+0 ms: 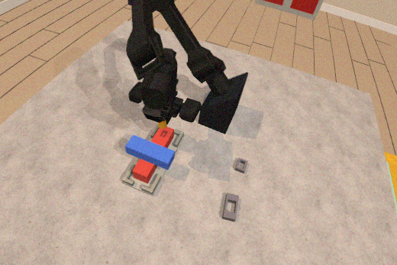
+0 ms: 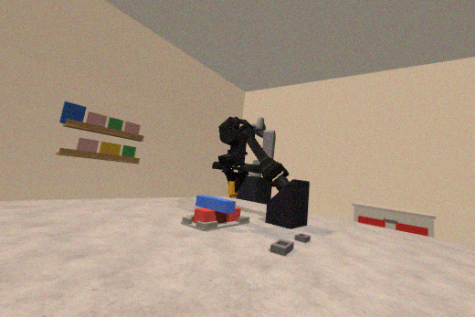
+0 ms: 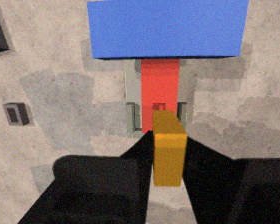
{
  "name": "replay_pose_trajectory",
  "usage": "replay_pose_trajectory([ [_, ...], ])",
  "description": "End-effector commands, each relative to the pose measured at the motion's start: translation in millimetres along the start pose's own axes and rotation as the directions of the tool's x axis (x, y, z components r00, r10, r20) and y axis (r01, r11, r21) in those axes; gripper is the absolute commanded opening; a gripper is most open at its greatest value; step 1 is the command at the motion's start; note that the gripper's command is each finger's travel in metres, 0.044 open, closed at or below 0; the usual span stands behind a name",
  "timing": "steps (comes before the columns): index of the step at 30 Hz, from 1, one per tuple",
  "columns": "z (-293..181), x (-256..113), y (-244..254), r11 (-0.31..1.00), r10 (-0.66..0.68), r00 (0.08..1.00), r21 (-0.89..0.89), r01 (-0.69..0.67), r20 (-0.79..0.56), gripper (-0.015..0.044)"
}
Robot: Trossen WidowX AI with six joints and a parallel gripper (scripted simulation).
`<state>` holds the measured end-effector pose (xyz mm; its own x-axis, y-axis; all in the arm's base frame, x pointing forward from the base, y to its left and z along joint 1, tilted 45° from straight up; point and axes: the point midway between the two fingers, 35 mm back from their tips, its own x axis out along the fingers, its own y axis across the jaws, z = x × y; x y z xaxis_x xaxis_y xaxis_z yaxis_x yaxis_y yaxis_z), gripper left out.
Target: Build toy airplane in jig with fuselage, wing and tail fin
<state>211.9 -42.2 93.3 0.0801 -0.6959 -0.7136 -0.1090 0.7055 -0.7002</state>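
The red fuselage (image 1: 143,171) (image 2: 204,215) (image 3: 160,85) lies in the grey-green cradle (image 1: 179,137) (image 2: 206,225) (image 3: 131,117) and looks flat. The blue wing (image 1: 150,151) (image 2: 215,203) (image 3: 168,30) lies across its top; its tab is hidden. My gripper (image 1: 163,120) (image 2: 232,181) (image 3: 162,135) is shut on the orange tail fin (image 1: 162,124) (image 2: 231,188) (image 3: 168,162) and holds it upright above the tail end of the fuselage. The small tail socket (image 1: 164,134) (image 3: 159,106) shows empty, just ahead of the fin in the wrist view.
A larger grey hollow block (image 1: 230,217) (image 2: 281,249) and a smaller one (image 1: 240,170) (image 2: 302,238) (image 3: 24,114) stand to the right of the cradle in the top and exterior views. A black wedge-shaped block (image 1: 225,108) (image 2: 288,205) stands behind them, the base of the arm.
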Motion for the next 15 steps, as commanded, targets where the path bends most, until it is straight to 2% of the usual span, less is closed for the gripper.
replay_pose_trajectory([
  [1,0.3,2.0,-0.5,1.000,-0.003,1.000,-0.003,0.003,0.003,0.0065],
  [15,1.1,24.6,-0.8,1.000,-0.002,1.000,-0.003,0.002,0.004,0.0065],
])
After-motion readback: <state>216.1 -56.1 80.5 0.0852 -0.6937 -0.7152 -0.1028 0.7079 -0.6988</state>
